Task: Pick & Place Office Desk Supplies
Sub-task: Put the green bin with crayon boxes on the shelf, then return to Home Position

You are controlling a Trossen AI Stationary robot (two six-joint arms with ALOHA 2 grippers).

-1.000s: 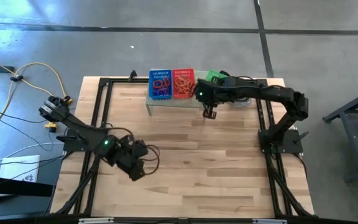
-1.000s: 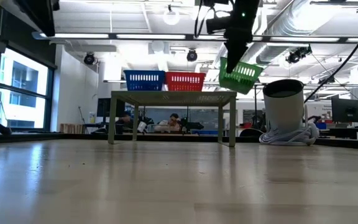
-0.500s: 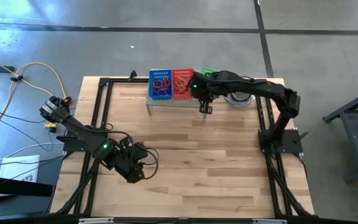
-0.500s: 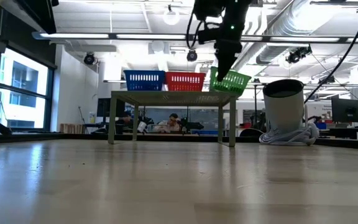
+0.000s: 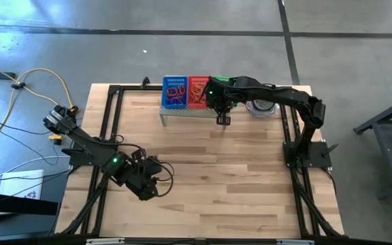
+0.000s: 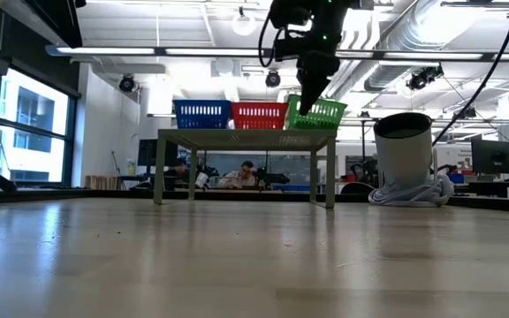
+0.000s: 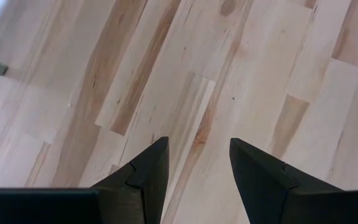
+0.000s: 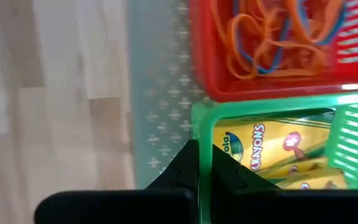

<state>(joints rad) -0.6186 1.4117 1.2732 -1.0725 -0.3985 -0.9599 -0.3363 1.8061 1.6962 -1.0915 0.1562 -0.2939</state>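
Observation:
A pale green perforated stand [image 5: 182, 113] at the table's far edge carries a blue basket [image 5: 175, 92] and a red basket [image 5: 199, 90], both holding rubber-band loops [image 8: 272, 37]. My right gripper [image 8: 205, 163] is shut on a green basket [image 6: 318, 115] just right of the red one. Yellow crayon boxes [image 8: 272, 149] lie inside the green basket. My left gripper [image 7: 197, 144] hovers open over bare wood [image 7: 241, 74] near the table's left front, holding nothing. My right gripper pinches the green basket's wall at its rim [image 8: 202, 127], near a corner, with one finger inside and one outside. The fingers come from above, slanting down. The basket is slightly tilted, with its bottom [image 6: 316, 128] down at the stand's top beside the red basket.
A white cylinder with a coiled cable [image 6: 405, 155] stands right of the stand. Black frame rails [image 5: 114, 129] run along the table's sides. Open wood [image 5: 237, 177] fills the table's middle and front.
My right gripper has carried the green basket toward the table's left and a little down. The basket hung tilted, clear of the stand's right end, and now stands nearly level on the stand against the red basket.

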